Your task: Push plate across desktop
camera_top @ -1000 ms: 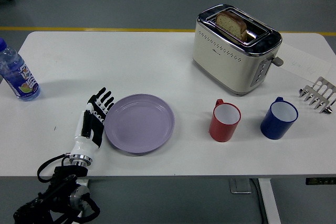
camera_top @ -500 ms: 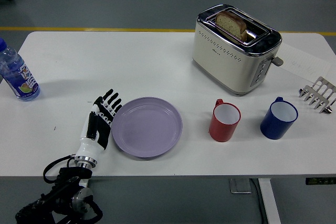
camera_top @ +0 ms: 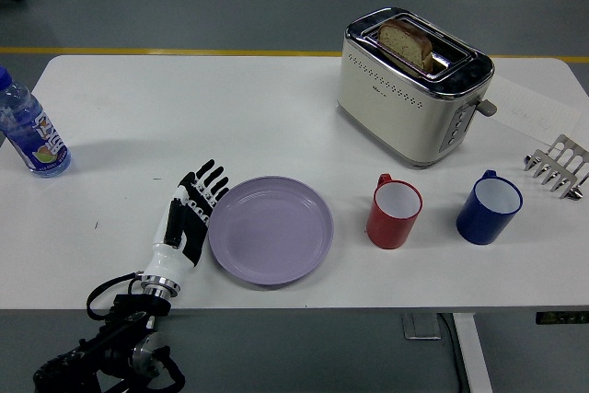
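Observation:
A round lilac plate (camera_top: 271, 229) lies on the white table (camera_top: 230, 108), near the front edge. My left hand (camera_top: 194, 212) lies flat on the table with its fingers straight, its side against the plate's left rim. It holds nothing. My right arm is out of view.
A red mug (camera_top: 395, 213) stands just right of the plate, a blue mug (camera_top: 489, 208) further right. A cream toaster (camera_top: 411, 85) with a bread slice stands behind them. A metal toast rack (camera_top: 557, 166) is at the far right, a water bottle (camera_top: 29, 132) at the far left.
My left hand has slid to the right and pushed the plate with it, so the plate now lies closer to the red mug.

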You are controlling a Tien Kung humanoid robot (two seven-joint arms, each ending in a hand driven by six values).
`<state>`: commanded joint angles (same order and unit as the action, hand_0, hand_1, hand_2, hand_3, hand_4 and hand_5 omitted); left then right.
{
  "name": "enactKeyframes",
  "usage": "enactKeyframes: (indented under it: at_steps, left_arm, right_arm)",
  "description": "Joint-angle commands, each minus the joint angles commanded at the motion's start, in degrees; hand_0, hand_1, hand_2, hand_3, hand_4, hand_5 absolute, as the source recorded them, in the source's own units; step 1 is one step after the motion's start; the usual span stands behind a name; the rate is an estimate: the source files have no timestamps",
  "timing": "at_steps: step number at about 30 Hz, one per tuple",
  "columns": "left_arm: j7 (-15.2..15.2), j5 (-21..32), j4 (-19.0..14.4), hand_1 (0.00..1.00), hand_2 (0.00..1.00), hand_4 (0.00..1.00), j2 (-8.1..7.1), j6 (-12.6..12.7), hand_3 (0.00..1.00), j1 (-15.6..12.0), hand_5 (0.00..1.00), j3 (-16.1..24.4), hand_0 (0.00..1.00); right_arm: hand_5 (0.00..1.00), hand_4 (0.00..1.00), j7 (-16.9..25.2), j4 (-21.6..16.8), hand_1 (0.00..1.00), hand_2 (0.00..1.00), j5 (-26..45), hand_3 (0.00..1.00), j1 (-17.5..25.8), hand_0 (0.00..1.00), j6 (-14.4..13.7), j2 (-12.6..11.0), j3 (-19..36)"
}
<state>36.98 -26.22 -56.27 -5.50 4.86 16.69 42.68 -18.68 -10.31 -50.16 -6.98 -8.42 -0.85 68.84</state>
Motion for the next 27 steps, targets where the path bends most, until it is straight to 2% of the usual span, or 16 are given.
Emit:
enactKeyframes:
  at_steps: [20,27]
  left_arm:
    - [0.0,0.7,-1.2,0.868,0.894,0.477,-0.53,-0.5,0.876,1.2,0.998,-3.2,0.860]
    - [0.0,-0.1,-1.0,0.867,0.894,0.476,-0.34,-0.2,0.877,0.9,0.998,-1.7,0.860]
  right_arm:
    - [0.323,0.176,0.0,0.0,0.478,0.579,-0.1,0.545,0.0,0.516,0.1,0.0,0.1]
    - [0.321,0.178,0.1,0.0,0.478,0.579,-0.3,0.545,0.0,0.517,0.1,0.0,0.3]
